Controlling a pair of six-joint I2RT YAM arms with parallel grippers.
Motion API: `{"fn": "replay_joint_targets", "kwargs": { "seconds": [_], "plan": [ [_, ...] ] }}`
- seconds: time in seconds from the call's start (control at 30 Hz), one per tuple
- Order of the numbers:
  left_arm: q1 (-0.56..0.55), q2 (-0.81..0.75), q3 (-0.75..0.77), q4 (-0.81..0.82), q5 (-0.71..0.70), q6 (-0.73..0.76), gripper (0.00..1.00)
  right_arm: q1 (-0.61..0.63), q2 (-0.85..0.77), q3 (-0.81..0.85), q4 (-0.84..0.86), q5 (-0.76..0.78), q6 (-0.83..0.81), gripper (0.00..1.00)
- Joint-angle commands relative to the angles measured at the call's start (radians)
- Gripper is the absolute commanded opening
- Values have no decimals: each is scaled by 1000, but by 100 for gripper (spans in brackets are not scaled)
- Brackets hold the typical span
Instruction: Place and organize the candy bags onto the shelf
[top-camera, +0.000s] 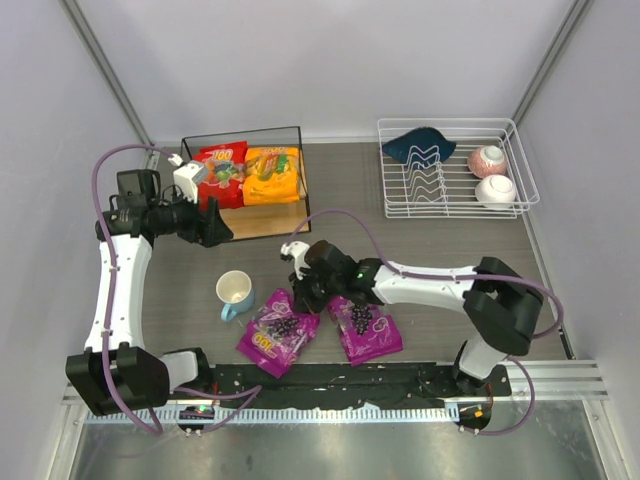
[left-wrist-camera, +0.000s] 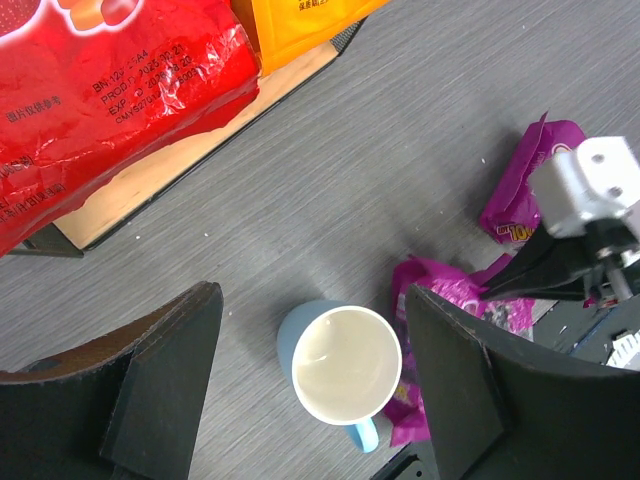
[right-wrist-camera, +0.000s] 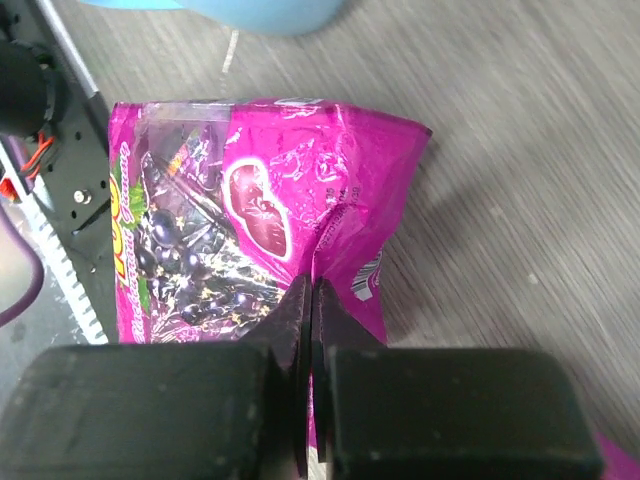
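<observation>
One purple bag (top-camera: 278, 335) lies diagonally (right gripper (right-wrist-camera: 311, 292) pinching).

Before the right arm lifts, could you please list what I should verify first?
1. Right gripper shut on a fold of the glossy purple plastic candy packet: ok.
2. Second purple packet outside that grip: ok.
3. Round blue mug clear of the lift: cannot tell.
4. Bare board free on the light wooden, black-wire-framed shelf: ok.
5. Left gripper open and empty: ok.
</observation>
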Motion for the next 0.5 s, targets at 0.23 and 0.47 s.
{"fn": "replay_joint_targets", "kwargs": {
  "seconds": [0.23,0.47],
  "plan": [
    [6,-2,-6,22,30,-1,79,-5,-295,-112,-49,731,598,1],
    [6,8,-1,28,42,-20,78,91,-292,-88,-136,909,827,54]
  ]
}}
